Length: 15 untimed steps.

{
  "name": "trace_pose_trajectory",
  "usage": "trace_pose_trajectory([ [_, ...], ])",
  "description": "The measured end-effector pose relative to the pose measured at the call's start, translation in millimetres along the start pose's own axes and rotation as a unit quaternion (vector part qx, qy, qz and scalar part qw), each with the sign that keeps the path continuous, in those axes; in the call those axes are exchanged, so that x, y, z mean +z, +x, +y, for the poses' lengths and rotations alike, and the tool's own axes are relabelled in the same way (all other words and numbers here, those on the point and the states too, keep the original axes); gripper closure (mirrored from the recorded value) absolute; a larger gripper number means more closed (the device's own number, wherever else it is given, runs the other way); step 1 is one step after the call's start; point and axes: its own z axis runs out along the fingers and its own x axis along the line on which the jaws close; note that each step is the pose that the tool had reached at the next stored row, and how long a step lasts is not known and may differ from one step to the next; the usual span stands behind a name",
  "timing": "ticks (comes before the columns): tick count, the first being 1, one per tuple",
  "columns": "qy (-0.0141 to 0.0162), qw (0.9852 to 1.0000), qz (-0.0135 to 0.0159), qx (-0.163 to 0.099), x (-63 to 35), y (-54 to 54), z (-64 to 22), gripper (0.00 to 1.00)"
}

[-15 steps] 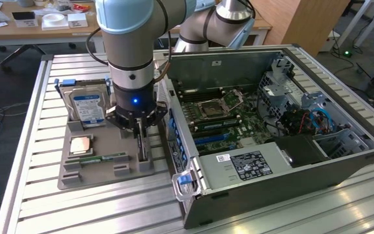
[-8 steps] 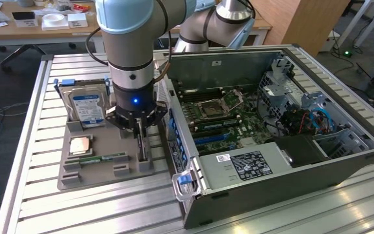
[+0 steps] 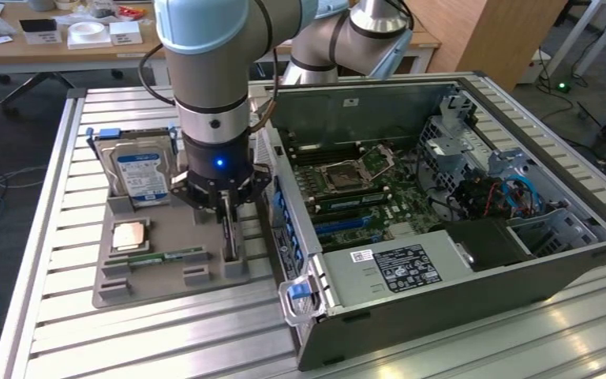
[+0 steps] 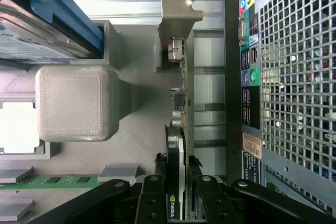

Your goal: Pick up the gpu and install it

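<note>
Lying open on the exterior view's right, a big dark grey steel computer case [image 3: 440, 316] is resting on a slatted aluminium table [image 3: 135, 339]. The grey and light blue jointed arm [image 3: 214, 71] is pointing straight down over a flat grey printed plastic tray [image 3: 166, 288] just beside the case. A boxy silver hard drive [image 3: 142, 174] with a blue-white label is standing at the tray's far end in the exterior view. The gpu [image 4: 181, 124], a thin green circuit card with a black cooler block and a silver metal end bracket [image 4: 176, 3], is standing on edge in the tray slot nearest the case. The black gripper [image 3: 226, 207] is straddling it, and the fingers [image 4: 153, 195] are looking clenched on its two faces, away from the bracket end. A narrow green memory stick [image 3: 166, 257] and a small copper-coloured square processor chip [image 3: 127, 235] are lying flat in the tray nearby. Doing the pick well is, I judge, calling for a firm squeeze across cooler and board, a wrist kept square to the card, and a pull straight out of the slot, so nothing is twisting or dragging the tray.
</note>
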Motion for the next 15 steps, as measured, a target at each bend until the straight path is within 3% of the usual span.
trace_pose_trajectory([
  [5, 0.0000, 1.0000, 0.0000, 0.000, -12.5, -0.3, 0.6, 0.73],
  [7, 0.0000, 1.0000, 0.0000, 0.000, -30.0, -0.7, 1.4, 0.73],
  [13, -0.0002, 1.0000, 0.0000, 0.000, -57.4, -1.4, 2.7, 0.73],
  [15, -0.0005, 1.0000, 0.0001, 0.000, -75.5, -1.8, 3.6, 0.73],
])
